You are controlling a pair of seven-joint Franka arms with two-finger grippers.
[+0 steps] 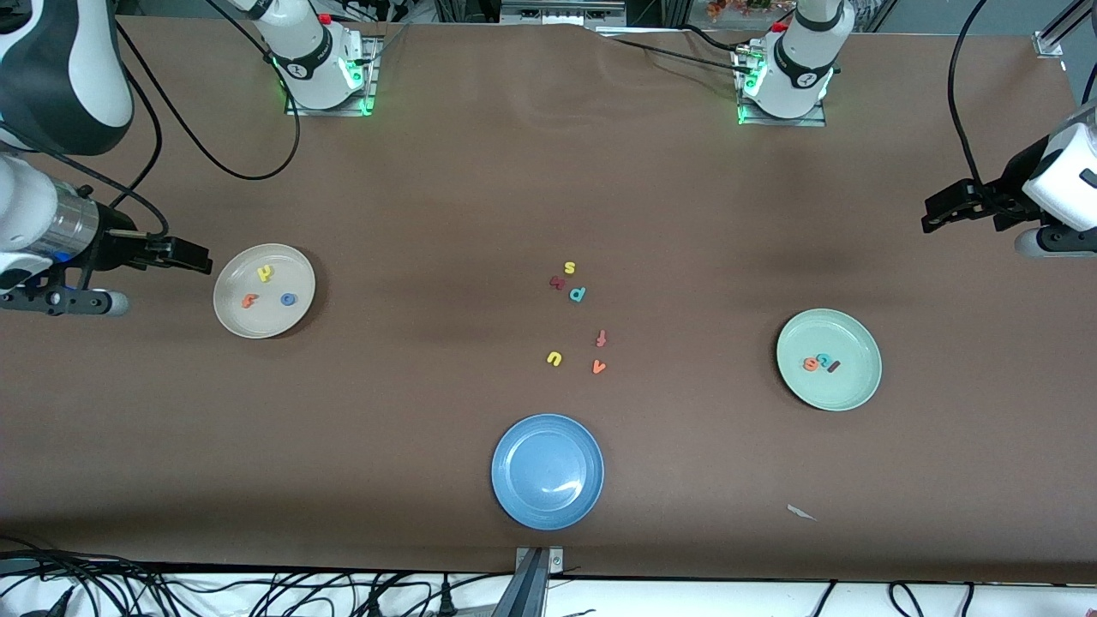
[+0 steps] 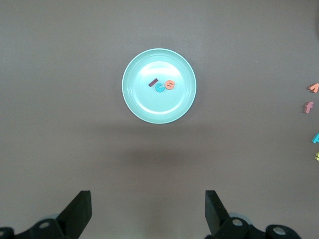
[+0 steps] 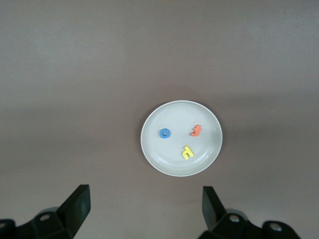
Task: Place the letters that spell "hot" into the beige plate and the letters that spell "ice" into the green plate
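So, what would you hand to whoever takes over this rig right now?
Left gripper: open, empty, up near the green plate.
Right gripper: open, empty, up near the beige plate.
Done: yellow h, orange t and blue o lie in the beige plate; dark red i, teal c and orange e in the green plate.
Left: nothing; both words are sorted.

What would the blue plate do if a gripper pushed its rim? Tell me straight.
The blue plate looks rigid and sits flat, so it would probably slide, not tip. Its glossy sheen suggests slippery fingers' contact. It holds nothing, so nothing should spill.
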